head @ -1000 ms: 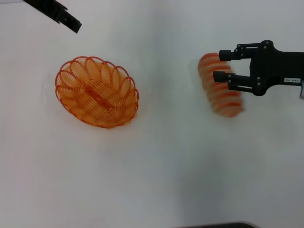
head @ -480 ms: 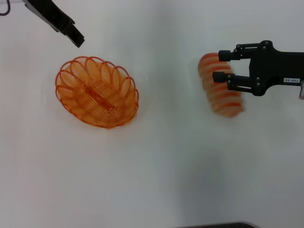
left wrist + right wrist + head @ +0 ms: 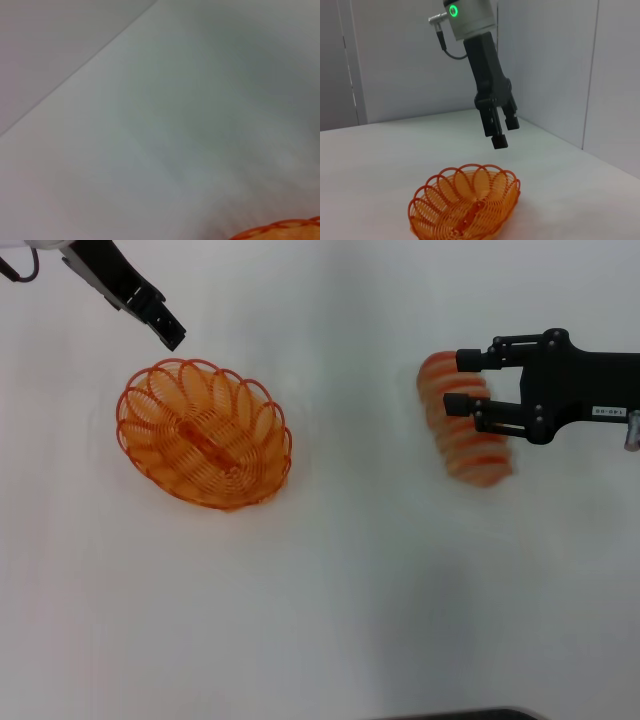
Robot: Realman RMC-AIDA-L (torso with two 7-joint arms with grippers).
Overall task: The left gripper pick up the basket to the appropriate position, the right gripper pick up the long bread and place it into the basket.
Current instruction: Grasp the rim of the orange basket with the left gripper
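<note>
The orange wire basket (image 3: 203, 433) sits on the white table at the left, and nothing lies in it. My left gripper (image 3: 167, 330) hangs open just beyond the basket's far rim, apart from it. The right wrist view shows this gripper (image 3: 501, 132) above the basket (image 3: 465, 206). A sliver of the basket's rim (image 3: 280, 231) shows in the left wrist view. The long bread (image 3: 466, 435), tan with orange-red stripes, lies at the right. My right gripper (image 3: 462, 381) is open over the bread's far end, both fingertips above the bread.
The white table (image 3: 350, 580) stretches between basket and bread. Grey walls (image 3: 395, 60) rise behind the table. A dark edge (image 3: 460, 714) shows at the head view's bottom.
The left gripper has come down, closer to the basket's far rim. The right gripper has barely shifted over the bread. Basket and bread have not moved.
</note>
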